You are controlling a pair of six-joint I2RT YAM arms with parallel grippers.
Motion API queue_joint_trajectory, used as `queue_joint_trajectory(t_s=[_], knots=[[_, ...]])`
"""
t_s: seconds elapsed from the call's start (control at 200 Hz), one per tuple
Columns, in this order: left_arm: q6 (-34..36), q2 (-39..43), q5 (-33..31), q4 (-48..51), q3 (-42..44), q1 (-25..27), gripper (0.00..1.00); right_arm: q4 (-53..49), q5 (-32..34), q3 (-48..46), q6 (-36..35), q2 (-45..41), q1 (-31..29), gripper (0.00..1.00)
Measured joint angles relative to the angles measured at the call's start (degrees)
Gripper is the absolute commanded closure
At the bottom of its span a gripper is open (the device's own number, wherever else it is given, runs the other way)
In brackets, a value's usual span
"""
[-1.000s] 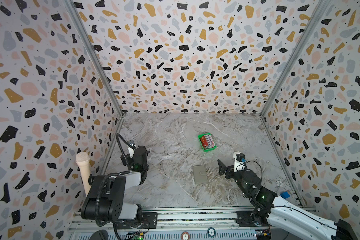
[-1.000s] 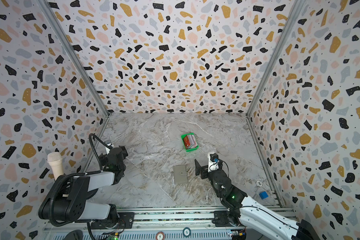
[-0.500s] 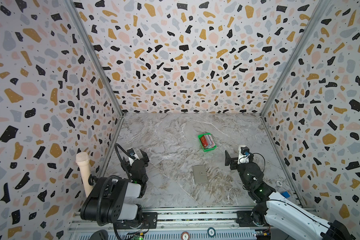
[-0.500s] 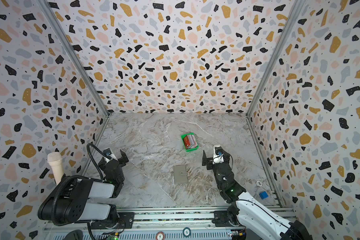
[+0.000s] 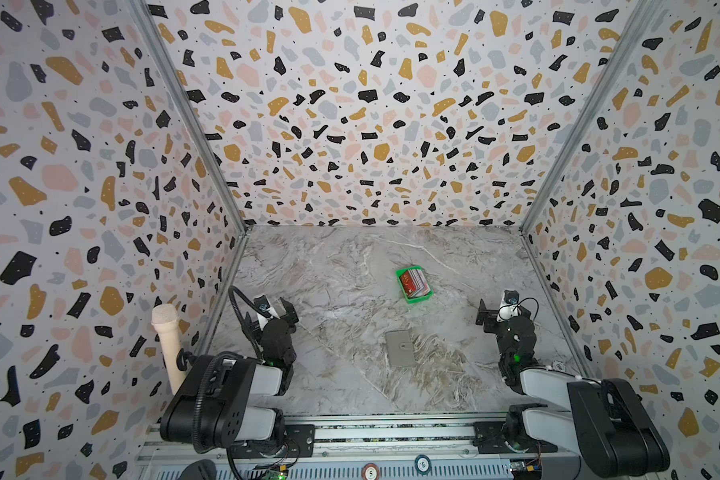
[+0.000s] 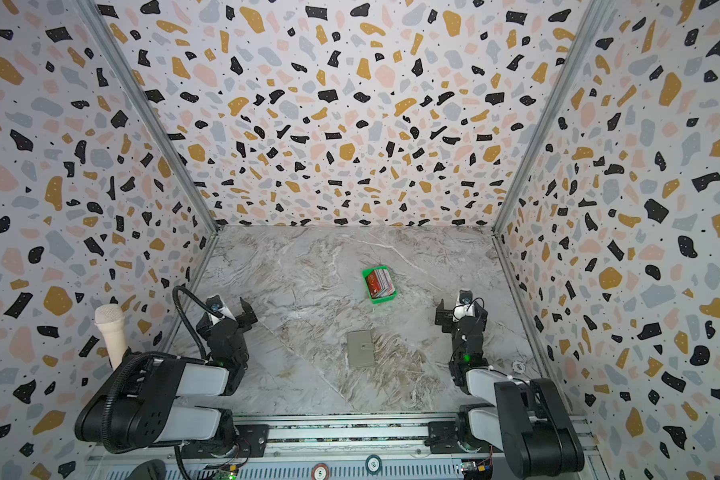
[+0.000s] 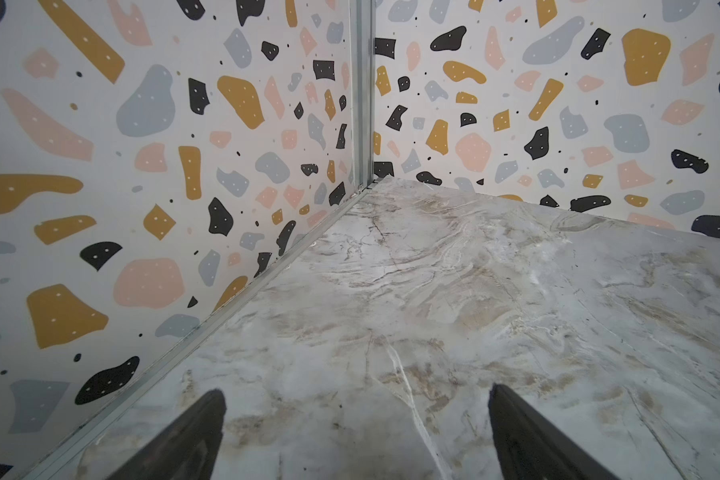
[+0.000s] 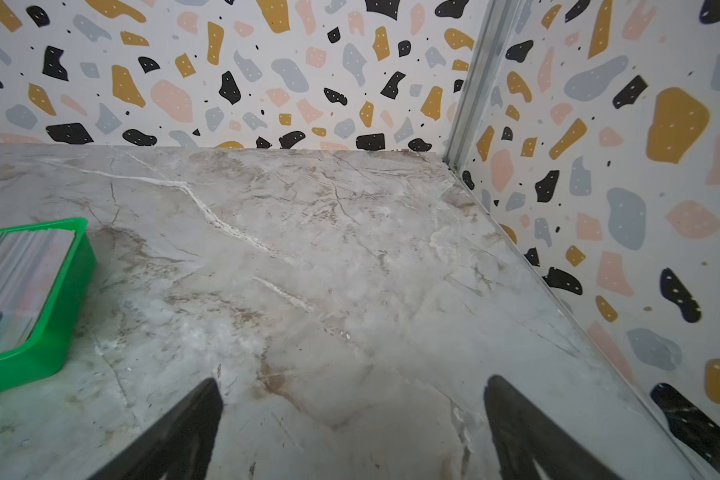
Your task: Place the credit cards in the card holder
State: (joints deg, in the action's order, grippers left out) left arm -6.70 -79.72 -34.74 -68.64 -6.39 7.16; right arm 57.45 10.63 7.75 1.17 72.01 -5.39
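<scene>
Nearest, at the left side of the grey-and-beige marble-patterned surface point(image 5: 341, 266), the left end effector point(image 7: 356, 399) is held released. Its two dark fingers point(image 7: 192, 432) are spread wide above bare marble, and nothing is gripped between them. At the right side, about level with it, the right end effector point(image 8: 352, 386) is likewise held spread and empty.

Between the two and well apart from both, the flat grey-taupe rectangular card holder point(image 5: 400, 348) with a small round snap button is laid closed on the surface, as shown in both top views.

Farther back, a small bright-green plastic tray point(image 5: 418, 298) is set on the marble. The thin plastic credit cards point(image 5: 414, 282) are packed inside it, leaning together on edge, with a red one turned uppermost. In the right wrist view the tray is seen near the right end effector but not touched by it.

Farthest off, the surface is closed in by terrazzo-patterned walls point(image 5: 371, 124).
</scene>
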Motion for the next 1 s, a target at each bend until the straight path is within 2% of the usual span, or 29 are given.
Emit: queue_joint_trajectory(t_s=[0.105,0.165,0.225,0.285,0.466,1.001], knots=[[0.0,0.0,0.0,0.0,0.0,0.0,0.0,1.0,-3.3,1.6,-0.4,3.5,0.3,0.01],[0.1,0.0,0.0,0.0,0.0,0.0,0.0,5.6,-4.9,1.8,-0.9,6.2,0.3,0.01],[0.1,0.0,0.0,0.0,0.0,0.0,0.0,14.3,-3.9,0.8,-1.8,11.6,-0.9,0.01],[0.1,0.0,0.0,0.0,0.0,0.0,0.0,15.6,-1.3,0.5,-1.9,14.6,-2.6,0.01],[0.1,0.0,0.0,0.0,0.0,0.0,0.0,15.0,1.9,1.7,-1.2,14.4,-2.3,0.01],[0.1,0.0,0.0,0.0,0.0,0.0,0.0,14.5,2.1,2.2,-0.2,14.3,-1.1,0.01]])
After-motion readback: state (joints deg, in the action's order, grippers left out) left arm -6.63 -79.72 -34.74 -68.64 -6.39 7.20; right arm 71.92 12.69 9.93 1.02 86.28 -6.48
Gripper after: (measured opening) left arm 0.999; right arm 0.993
